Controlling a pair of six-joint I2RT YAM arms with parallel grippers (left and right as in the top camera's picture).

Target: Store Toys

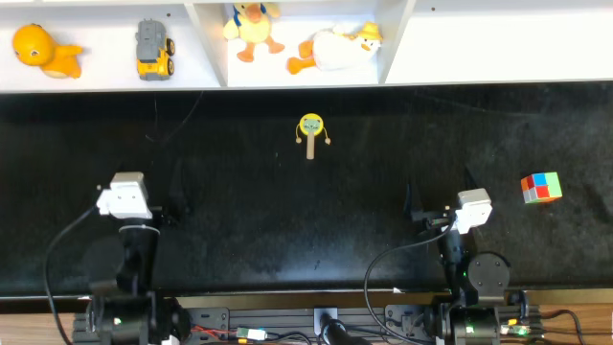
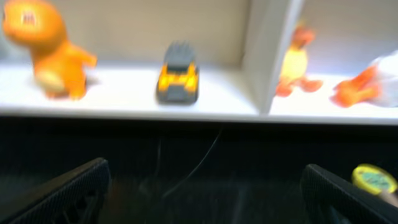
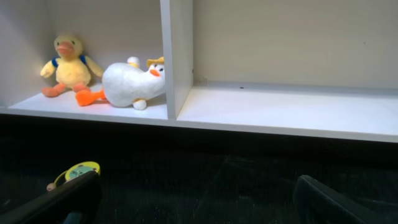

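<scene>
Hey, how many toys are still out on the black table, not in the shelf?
2. The small drum rattle lies in the middle, near the shelf; the coloured cube sits far to the right. Nothing seems hidden.

Robot lab: black mat [image 1: 287, 220], white cubbies [image 1: 498, 38]

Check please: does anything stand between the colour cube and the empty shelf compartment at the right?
Nothing visible does. Only bare black mat lies between the colour cube and the empty right compartment; the rattle toy lies well aside.
</scene>
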